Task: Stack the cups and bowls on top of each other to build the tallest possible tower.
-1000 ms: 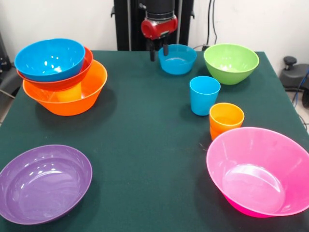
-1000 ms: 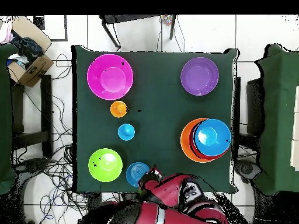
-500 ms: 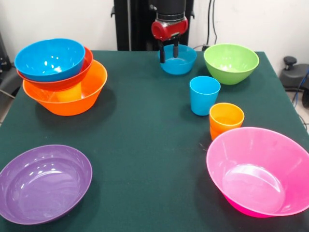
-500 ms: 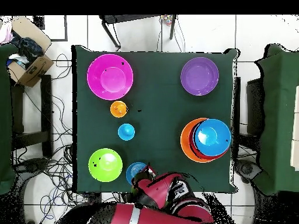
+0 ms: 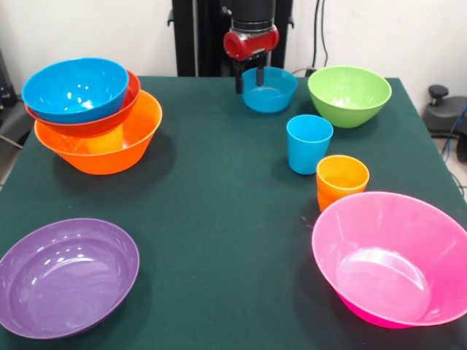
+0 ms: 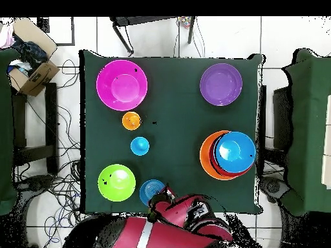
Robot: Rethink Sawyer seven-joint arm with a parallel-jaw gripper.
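We see the gripper (image 5: 249,78) open, straddling the near-left rim of the small blue bowl (image 5: 271,91), gripping nothing. The tower (image 5: 95,113), orange bowl at its base, stands well apart at the table's left.

Front low, overhead straight down (both share table (image 5: 219,204))

I count seven bowls: orange (image 5: 109,149), red-orange (image 5: 109,117), two blue (image 5: 73,87) (image 5: 273,91), green (image 5: 349,95), pink (image 5: 390,259) and purple (image 5: 62,277). I see one blue cup (image 5: 309,144) and nested orange cups (image 5: 341,181). One work table (image 5: 226,219), parts of others at the sides, and one gripper (image 5: 249,79).
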